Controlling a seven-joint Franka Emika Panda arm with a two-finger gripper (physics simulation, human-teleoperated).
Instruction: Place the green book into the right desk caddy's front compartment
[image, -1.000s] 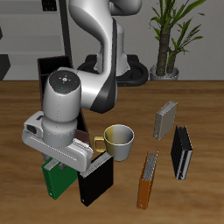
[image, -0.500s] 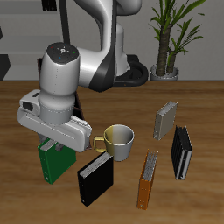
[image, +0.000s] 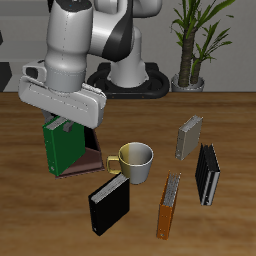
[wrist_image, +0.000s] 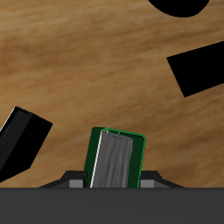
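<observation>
Exterior view shows the gripper (image: 62, 124) clamped on the green book (image: 61, 146), lifting it above the table, in front of the right desk caddy (image: 88, 161); next, lower into the front compartment.

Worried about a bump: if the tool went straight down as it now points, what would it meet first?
The tool is shut on the green book, so the book's lower edge leads. Below it seems to be the table, though depth is unclear; the wrist view shows wood and some dark shapes beyond the book.
</observation>
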